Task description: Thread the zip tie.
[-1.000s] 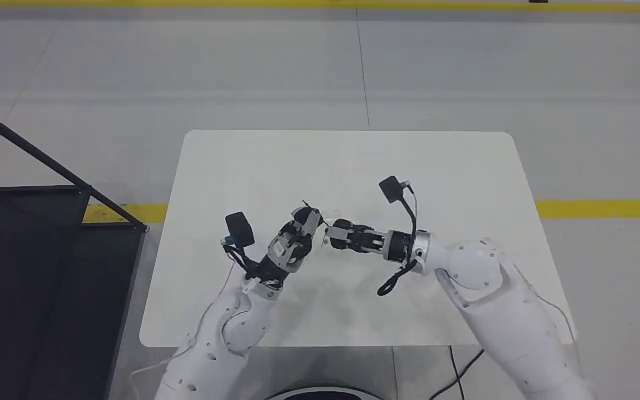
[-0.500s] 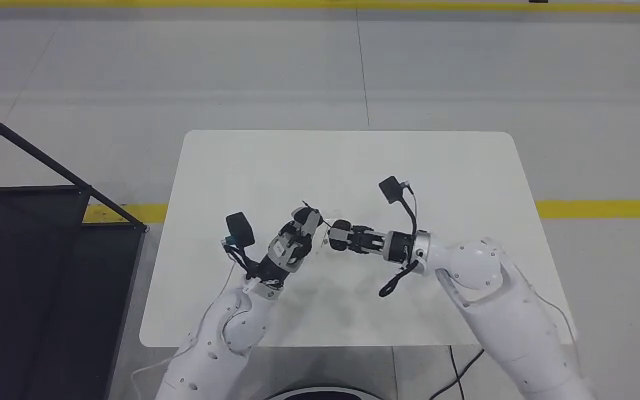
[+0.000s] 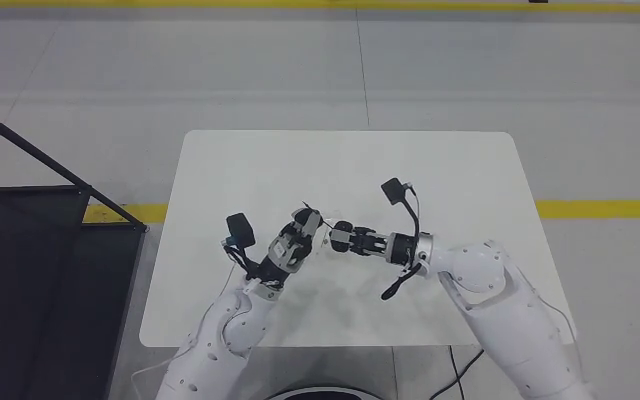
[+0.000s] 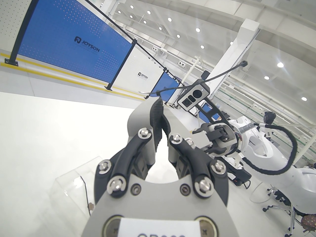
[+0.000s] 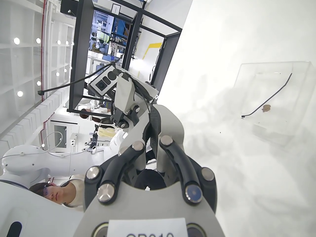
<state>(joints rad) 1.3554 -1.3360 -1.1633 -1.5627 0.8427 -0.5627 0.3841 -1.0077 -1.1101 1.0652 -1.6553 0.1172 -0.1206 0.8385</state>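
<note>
Above mid-table (image 3: 450, 170), the left gripper (image 3: 303, 226) and the right gripper (image 3: 338, 235) are meeting almost tip to tip.

The tie (image 4: 227, 70) is appearing as a thin black strap, slightly bowed, with a small square head at its free end. In the left wrist view, the strap is running outward from the left gripper's tips, and the head is lying at the far end. The left fingers (image 4: 140, 119) are pressing together, with the strap pinched at their very tips.

In the right wrist view, the same strap (image 5: 71, 82) is crossing in front of the left arm, and its head is pointing away from both grippers. The right fingers (image 5: 170, 124) are sitting together. Whether the tie is lying between them cannot be told.

The top view is giving the layout: both arms are converging from the near edge, and the tie is reading there as a faint sliver between the two tips. The wrist views are adding detail at table level. A clear box (image 5: 296, 75) is standing on the table. A second tie (image 5: 271, 96), also black, is lying inside it beside a small brown scrap (image 5: 266, 108).
</note>
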